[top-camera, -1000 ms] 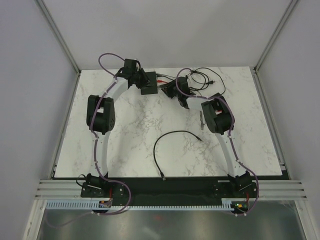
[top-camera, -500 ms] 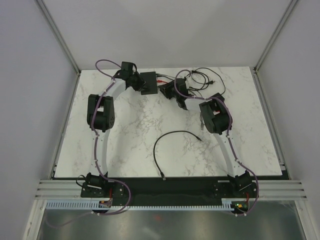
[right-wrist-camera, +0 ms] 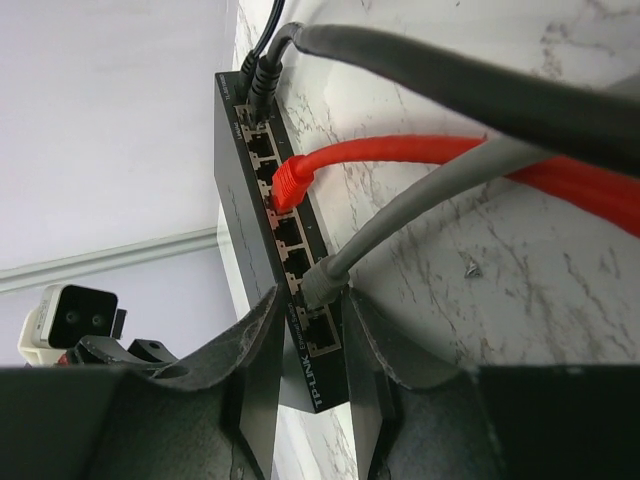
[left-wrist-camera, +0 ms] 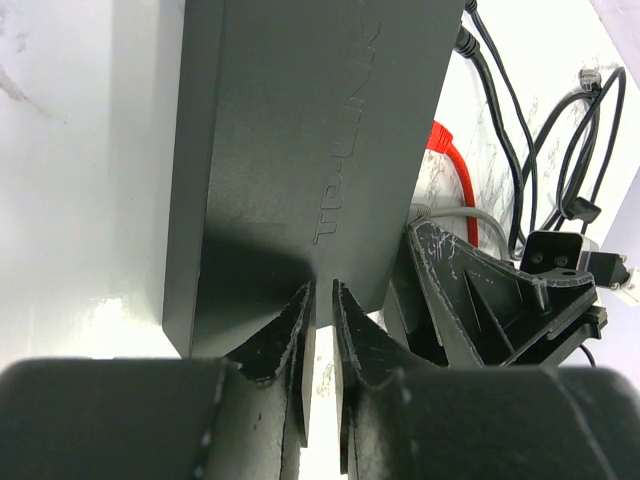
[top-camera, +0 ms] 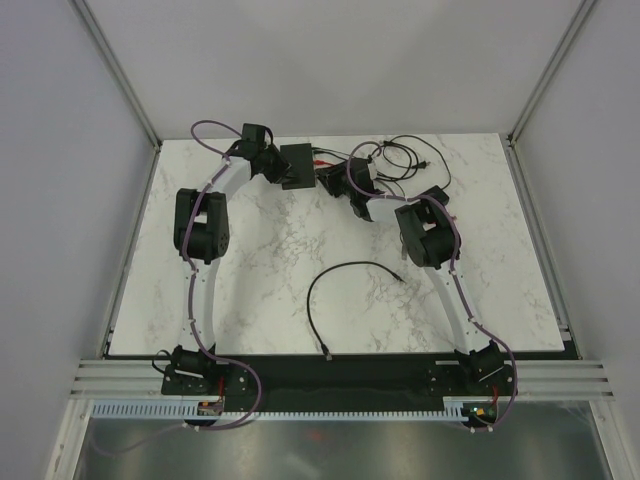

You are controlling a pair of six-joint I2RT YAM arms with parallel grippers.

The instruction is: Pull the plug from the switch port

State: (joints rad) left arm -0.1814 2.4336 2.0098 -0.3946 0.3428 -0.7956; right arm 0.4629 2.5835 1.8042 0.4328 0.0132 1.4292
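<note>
The switch (top-camera: 297,165) is a flat black box at the back of the table. Along its port edge (right-wrist-camera: 290,240) sit a red plug (right-wrist-camera: 292,185), a grey plug (right-wrist-camera: 322,285) and a black power cord (right-wrist-camera: 258,85). My right gripper (right-wrist-camera: 310,322) is open with its fingers either side of the grey plug; the right-hand finger (right-wrist-camera: 365,335) lies against the plug. My left gripper (left-wrist-camera: 322,292) rests over the switch. Its jaws are nearly together, with a thin slit and nothing in it.
A loose black cable (top-camera: 345,272) curves across the middle of the table. A black power adapter (top-camera: 437,195) and coiled black cords (top-camera: 400,152) lie at the back right. The red cable (right-wrist-camera: 480,160) and grey cable (right-wrist-camera: 440,205) trail across the marble.
The left gripper came down over the switch and its jaws narrowed. The right gripper crept left up to the port edge.
</note>
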